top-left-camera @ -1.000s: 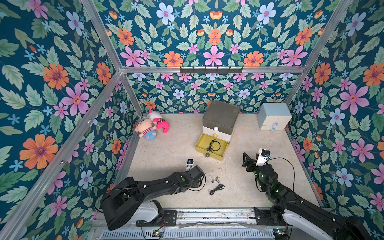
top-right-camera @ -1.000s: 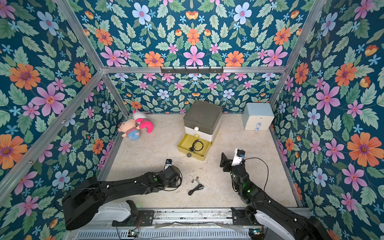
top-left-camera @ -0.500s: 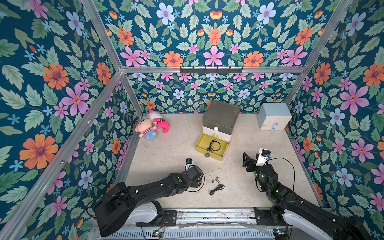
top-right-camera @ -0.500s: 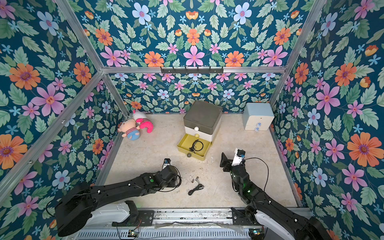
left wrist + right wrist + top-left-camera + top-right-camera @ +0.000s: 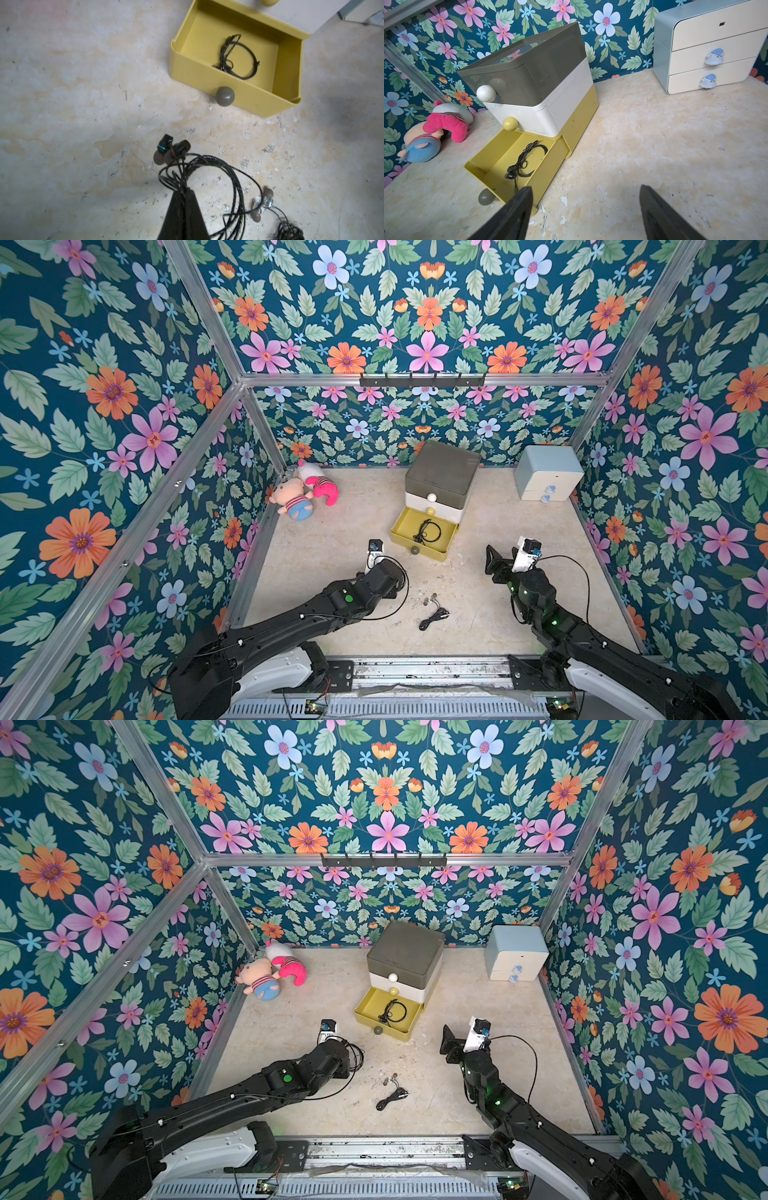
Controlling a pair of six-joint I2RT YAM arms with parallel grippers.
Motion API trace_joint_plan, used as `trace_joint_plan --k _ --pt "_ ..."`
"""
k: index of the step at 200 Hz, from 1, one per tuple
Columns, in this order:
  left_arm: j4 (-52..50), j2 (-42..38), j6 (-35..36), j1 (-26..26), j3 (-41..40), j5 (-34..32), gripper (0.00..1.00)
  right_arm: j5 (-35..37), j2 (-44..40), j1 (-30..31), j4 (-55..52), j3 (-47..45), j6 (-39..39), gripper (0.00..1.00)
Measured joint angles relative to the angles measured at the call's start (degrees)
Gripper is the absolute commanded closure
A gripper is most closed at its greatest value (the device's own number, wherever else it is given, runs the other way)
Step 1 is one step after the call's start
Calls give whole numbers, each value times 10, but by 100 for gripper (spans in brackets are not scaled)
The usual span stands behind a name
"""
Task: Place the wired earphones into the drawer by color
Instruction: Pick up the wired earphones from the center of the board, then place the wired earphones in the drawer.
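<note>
Pinched tight together, the jaws of the left gripper (image 5: pixel 184 190) clamp a coiled set of black wired earphones (image 5: pixel 176 153). The right gripper (image 5: pixel 496 566) stands wide apart with nothing between its jaws.

In both top views, the small three-tier plastic drawer box (image 5: pixel 440 477) (image 5: pixel 405 952), grey over white over yellow, stands near the back wall. Its yellow bottom tier (image 5: pixel 432 553) is pulled open toward the arms, with another black earphone coil (image 5: pixel 428 531) (image 5: pixel 392 1011) lying inside. A loose black earphone bundle (image 5: pixel 434 616) (image 5: pixel 390 1098) lies on the mottled beige tabletop (image 5: pixel 519 510) between the two arms. Two plush toys (image 5: pixel 307 493) lie in the back corner, and a pale blue-and-white cabinet (image 5: pixel 548 477) sits at the other.

The left wrist view shows the held set's earbuds and loops dangling above the tabletop, apart from the open tier (image 5: pixel 197 72). The loose bundle (image 5: pixel 288 230) lies just beside the hanging loops.

The right wrist view shows the right gripper's (image 5: pixel 585 187) two dark fingers spread over bare tabletop, near the open tier's corner, with the stored coil (image 5: pixel 527 164) resting on the tier's floor.
</note>
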Motion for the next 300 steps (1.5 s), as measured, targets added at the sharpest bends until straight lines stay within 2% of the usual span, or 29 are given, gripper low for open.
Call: trace_joint_plan --k 50,95,183,300 --pt "59 9 34 10 27 -50 100 0 -2 0 0 0 0 15" --pt "149 65 60 37 48 -47 100 0 -5 0 0 -1 0 15" --pt "320 216 89 109 100 67 100 0 -20 0 0 -4 0 15" --pt "401 312 108 184 122 158 100 1 -14 0 0 -5 0 15"
